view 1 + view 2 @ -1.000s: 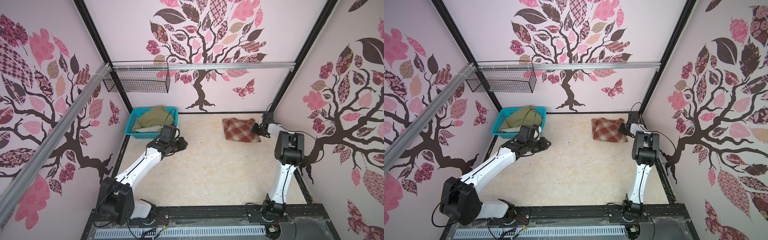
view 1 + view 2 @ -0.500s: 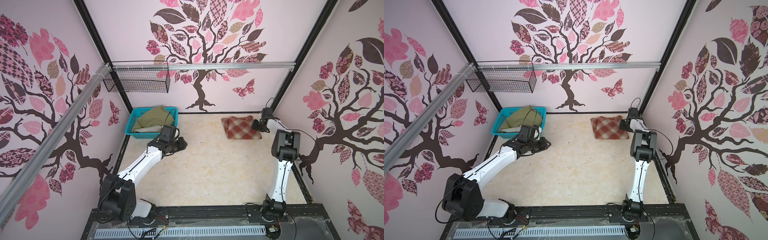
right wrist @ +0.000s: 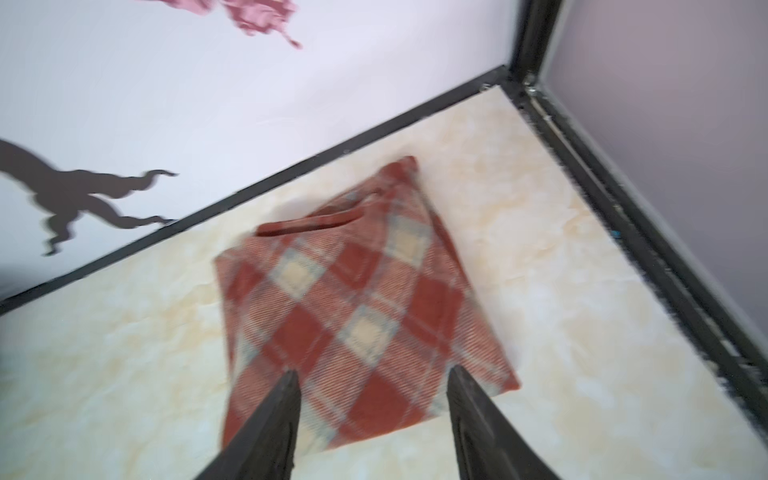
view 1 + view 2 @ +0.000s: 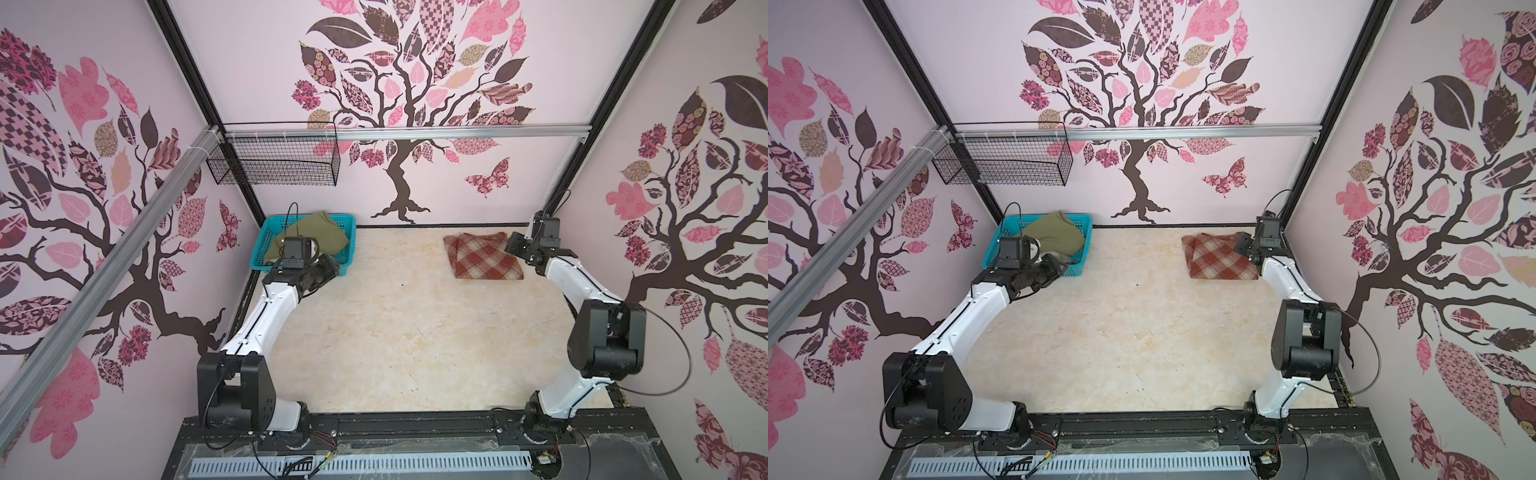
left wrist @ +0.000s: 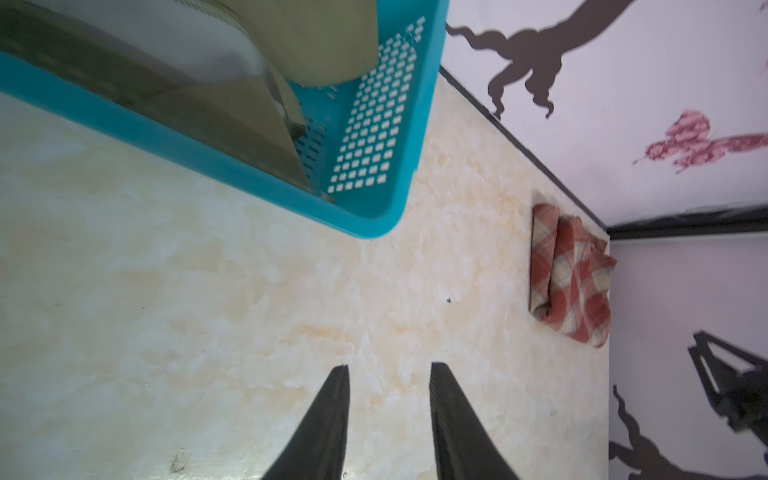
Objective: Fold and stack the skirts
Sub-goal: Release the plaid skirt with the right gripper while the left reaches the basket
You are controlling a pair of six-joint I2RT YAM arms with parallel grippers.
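While both arms reach toward the back wall, the plaid skirt (image 4: 484,257) lies folded flat on the marbled table (image 4: 395,332), at the far right in both top views. The right gripper (image 4: 512,246) sits just beside its right edge. The olive skirt (image 4: 324,232) is heaped in the turquoise basket (image 4: 352,245) in the far left corner (a loose heap, not folded) and rises above the rim. The left gripper (image 4: 332,268) hangs close to the basket's near wall.

From the left wrist view, the two dark fingers (image 5: 328,415) stand a little apart with only bare table between them. The basket's corner lies beyond them, with olive cloth and pale lining inside it. The plaid skirt rests well off by the wall.

From the right wrist view (rather blurred), that gripper's fingers stand wide apart and clamp nothing. The plaid skirt lies on the table under and past their tips, near the back corner. Whether the tips touch the cloth I cannot tell.
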